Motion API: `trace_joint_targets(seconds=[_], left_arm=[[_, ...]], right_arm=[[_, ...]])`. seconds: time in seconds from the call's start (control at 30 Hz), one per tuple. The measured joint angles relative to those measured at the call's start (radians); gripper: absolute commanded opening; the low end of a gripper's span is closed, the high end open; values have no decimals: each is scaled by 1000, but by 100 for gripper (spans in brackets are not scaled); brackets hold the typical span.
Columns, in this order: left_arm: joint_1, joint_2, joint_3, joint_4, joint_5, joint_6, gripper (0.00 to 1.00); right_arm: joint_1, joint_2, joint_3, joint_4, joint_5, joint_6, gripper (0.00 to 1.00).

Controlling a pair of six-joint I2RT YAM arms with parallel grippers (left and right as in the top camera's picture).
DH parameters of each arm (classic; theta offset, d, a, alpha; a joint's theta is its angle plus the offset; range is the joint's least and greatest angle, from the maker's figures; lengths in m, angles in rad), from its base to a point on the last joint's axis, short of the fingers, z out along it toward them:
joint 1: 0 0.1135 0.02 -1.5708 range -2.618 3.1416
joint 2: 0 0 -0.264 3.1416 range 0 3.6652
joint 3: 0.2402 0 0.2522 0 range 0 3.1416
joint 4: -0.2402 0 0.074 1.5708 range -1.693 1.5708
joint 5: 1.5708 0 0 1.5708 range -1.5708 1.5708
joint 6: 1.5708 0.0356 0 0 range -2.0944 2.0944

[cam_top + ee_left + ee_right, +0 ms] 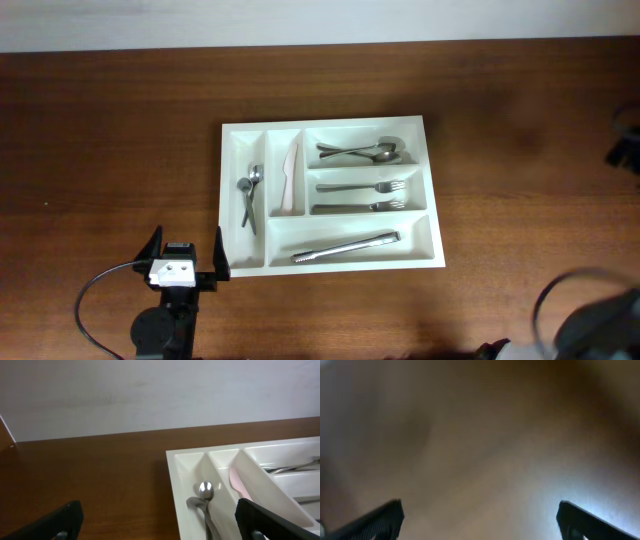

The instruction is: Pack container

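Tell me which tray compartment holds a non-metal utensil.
The second narrow slot from the left: only it holds a pale pink plastic knife; the rest hold shiny metal cutlery.

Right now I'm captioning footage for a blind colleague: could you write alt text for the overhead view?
A white cutlery tray sits on a dark wooden table, its compartments holding small spoons, a pale knife, larger spoons, forks and tongs. The left gripper, open and empty, is beside the tray's near-left corner.
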Motion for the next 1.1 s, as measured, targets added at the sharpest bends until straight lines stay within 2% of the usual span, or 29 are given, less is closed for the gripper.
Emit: trace_joint_targets(seconds=[0.2, 0.33, 0.53, 0.8, 0.93, 1.1], left_arm=[[0, 0, 0, 0, -5, 0, 99], [0, 0, 0, -1, -7, 0, 99], [0, 0, 0, -1, -7, 0, 99], [0, 0, 0, -1, -7, 0, 99], [0, 0, 0, -1, -7, 0, 99], [0, 0, 0, -1, -7, 0, 99]], right_arm=[[220, -352, -274, 386, -26, 0, 99], [327, -541, -456, 510, -31, 0, 99], [424, -816, -658, 545, -31, 0, 99], [531, -1186, -789, 593, -35, 0, 99], [596, -1317, -859, 594, -48, 0, 99], [669, -1373, -929, 678, -55, -1, 99]])
